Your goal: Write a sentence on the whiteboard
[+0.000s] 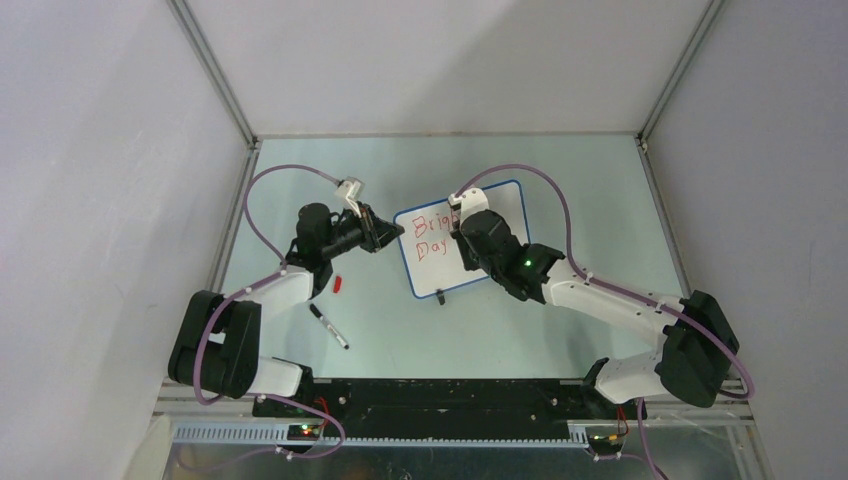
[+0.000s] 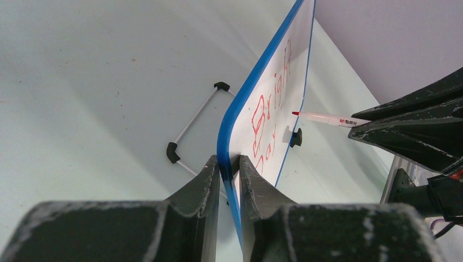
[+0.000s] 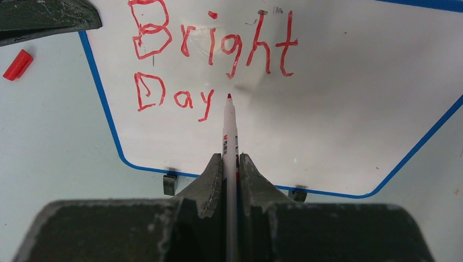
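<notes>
Bench (image 1: 570, 170) from above: the board (image 1: 430, 276) lies mid-bench, turned at a slant between the two arms. The sentence (image 1: 430, 223) is in red on its left half, partly hidden by the right arm. The left fingers (image 1: 378, 233) reach the board's left edge. The right fingers (image 1: 463, 243) sit over the board's middle. A red cap (image 1: 338, 284) and a black pen (image 1: 328, 326) lie on the bench near the left arm, apart from each other and from the board.

Left wrist: the left fingers (image 2: 203, 180) are closed on the board's blue rim (image 2: 226, 139), one on each face. The board (image 2: 300, 49) runs away from the camera, and the sentence (image 2: 268, 112) shows along it. Beyond the rim, a wire stand (image 2: 195, 124) with black corners shows. The red marker (image 2: 327, 118) comes in from the right, held in the right fingers (image 2: 415, 128), with its tip at the board face. A black clip foot (image 2: 295, 137) sits on the far edge.

Right wrist: the right fingers (image 3: 210, 177) are closed on the red marker (image 3: 229, 142), which points straight up the view. The sentence (image 3: 213, 49) reads "Bright" on the top line and "Day" below. The marker's tip is just right of the "y"; I cannot tell whether it touches. The board (image 3: 338, 109) fills most of the view, with two clip feet (image 3: 170, 183) on its near edge. The red cap (image 3: 17, 64) lies on the bench left of the board, and the left fingers (image 3: 43, 16) show at the top-left corner.
</notes>
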Robot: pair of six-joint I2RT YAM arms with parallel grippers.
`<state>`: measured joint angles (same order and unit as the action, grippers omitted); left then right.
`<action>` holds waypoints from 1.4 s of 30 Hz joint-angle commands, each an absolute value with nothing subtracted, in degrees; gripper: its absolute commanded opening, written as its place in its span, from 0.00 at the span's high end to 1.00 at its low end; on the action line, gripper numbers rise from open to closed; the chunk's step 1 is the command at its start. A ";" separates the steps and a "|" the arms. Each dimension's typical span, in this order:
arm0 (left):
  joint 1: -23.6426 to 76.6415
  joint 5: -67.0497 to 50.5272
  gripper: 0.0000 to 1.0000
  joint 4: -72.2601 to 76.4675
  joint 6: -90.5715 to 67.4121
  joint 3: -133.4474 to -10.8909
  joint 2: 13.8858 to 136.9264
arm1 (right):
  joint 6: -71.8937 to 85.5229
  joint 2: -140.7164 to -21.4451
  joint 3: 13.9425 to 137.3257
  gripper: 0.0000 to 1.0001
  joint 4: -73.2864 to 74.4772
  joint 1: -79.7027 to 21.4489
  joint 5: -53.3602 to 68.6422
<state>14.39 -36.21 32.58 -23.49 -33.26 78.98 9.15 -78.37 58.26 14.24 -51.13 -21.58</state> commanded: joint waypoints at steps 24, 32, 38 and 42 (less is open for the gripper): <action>14.92 -35.86 0.80 31.82 -21.47 -34.50 78.31 | 8.69 -80.41 58.86 1.00 11.13 -50.07 -20.47; 14.90 -35.87 0.80 31.75 -21.44 -34.54 78.20 | 8.81 -81.06 59.16 1.00 11.24 -49.71 -20.48; 14.94 -35.77 0.80 31.41 -21.25 -34.53 77.89 | 9.00 -81.92 59.58 1.00 11.40 -49.75 -20.77; 14.87 -35.70 0.80 31.29 -21.18 -34.54 77.86 | 9.13 -82.32 59.76 1.00 11.34 -49.66 -21.10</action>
